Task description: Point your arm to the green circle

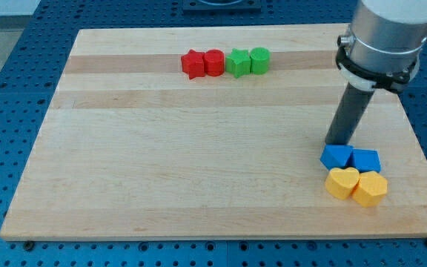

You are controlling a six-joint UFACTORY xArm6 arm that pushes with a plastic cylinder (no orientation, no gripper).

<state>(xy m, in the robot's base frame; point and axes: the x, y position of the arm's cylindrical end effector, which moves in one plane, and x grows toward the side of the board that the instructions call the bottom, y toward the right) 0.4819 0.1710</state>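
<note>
Green circle point(260, 59): top row, right end, touching green star point(237, 63) | my tip point(339, 142): bare rod, no jaws, holds nothing, just above blue blocks point(351, 158), well apart from target | progress: pointing not yet done; whole approach left.
</note>
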